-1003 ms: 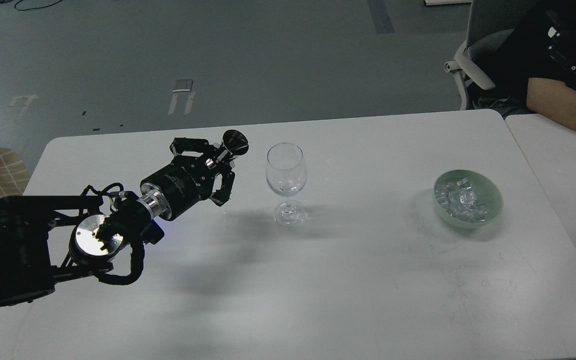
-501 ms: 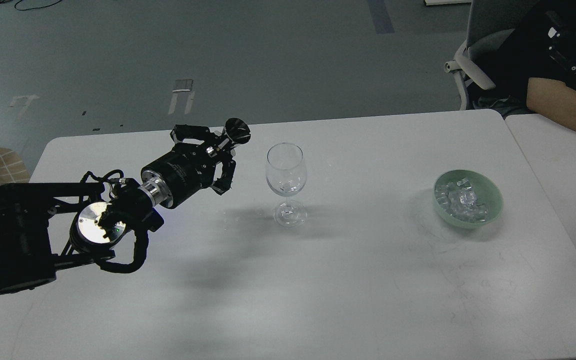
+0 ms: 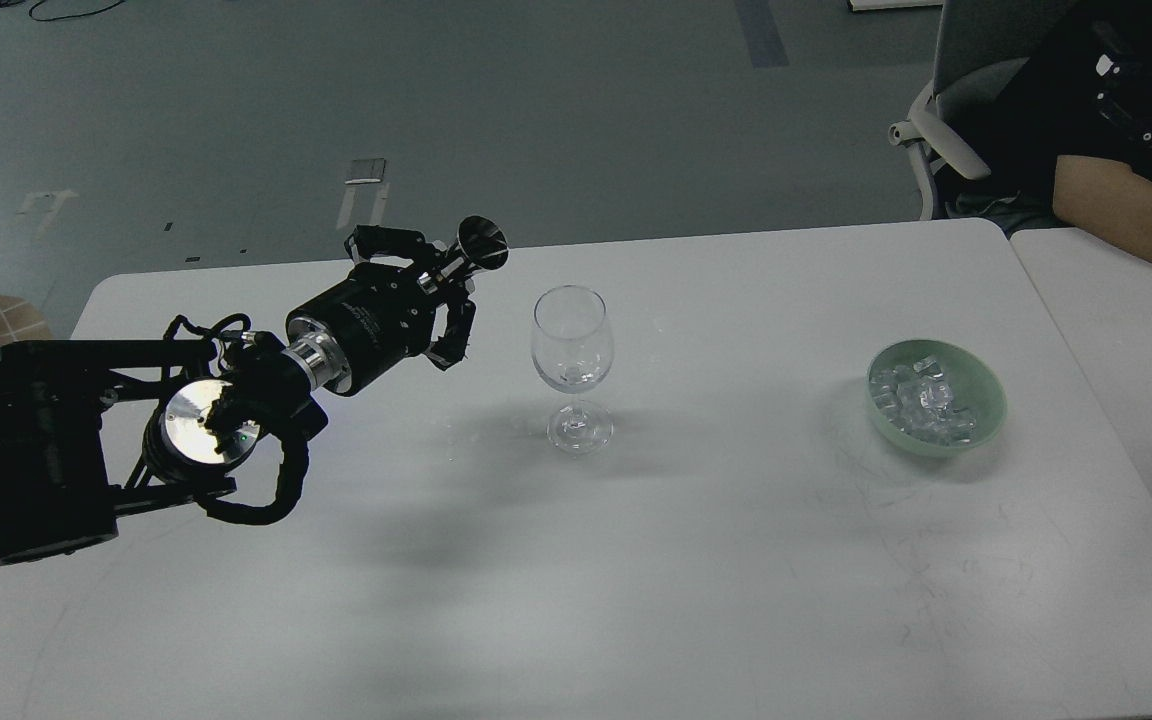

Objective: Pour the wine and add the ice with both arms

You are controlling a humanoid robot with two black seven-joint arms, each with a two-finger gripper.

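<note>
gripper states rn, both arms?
Left gripper: shut on a metal jigger, held beside the wine glass.
Right gripper: not in view.

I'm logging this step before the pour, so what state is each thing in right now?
Wine glass: upright on the table, looks empty.
Green bowl: upright, holds ice.
Metal jigger: held off the table, tilted toward the glass.
Left gripper: shut on the jigger.
Right gripper: not in view.

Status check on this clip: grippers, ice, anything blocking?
Left gripper shut on a dark funnel-ended object, left of the empty wine glass. Right gripper out of view. Ice in the green bowl. Nothing between.
</note>
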